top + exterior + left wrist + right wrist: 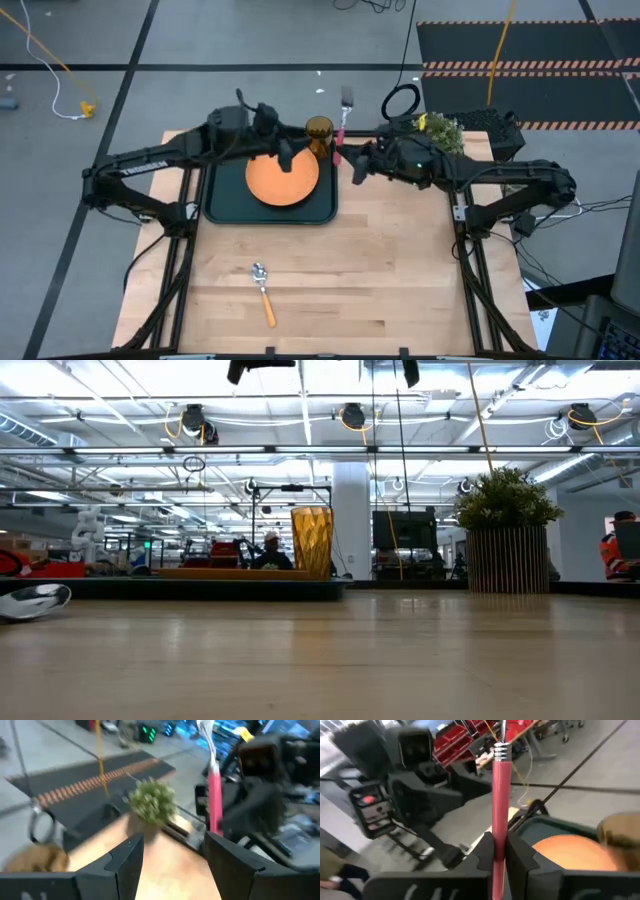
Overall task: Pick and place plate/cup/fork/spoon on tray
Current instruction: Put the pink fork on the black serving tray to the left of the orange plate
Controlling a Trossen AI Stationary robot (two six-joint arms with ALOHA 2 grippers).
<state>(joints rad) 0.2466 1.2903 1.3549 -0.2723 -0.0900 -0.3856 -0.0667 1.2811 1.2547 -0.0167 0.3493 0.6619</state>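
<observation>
The orange plate (282, 180) lies flat on the dark tray (222, 205). The amber cup (319, 134) stands upright at the tray's far right corner and also shows in the low view (312, 540). My right gripper (345, 153) is shut on the red-pink-handled fork (344, 115), just right of the cup. My left gripper (287, 160) is open and empty over the plate's far part; its spread fingers show in the left wrist view (172, 855). The orange-handled spoon (263, 290) lies on the table near the front edge. My right gripper pinches the fork's red-pink handle (499, 827) between its two fingers, toward the handle's free end. It comes from the table's right, with the fingers across the handle. The fork is lifted clear, its silver tines (347, 97) pointing toward the far edge.
A potted green plant (440, 130) stands at the table's far right, behind my right arm, and shows in the low view (508, 530). Bare wood (400, 280) lies between the tray and the front edge.
</observation>
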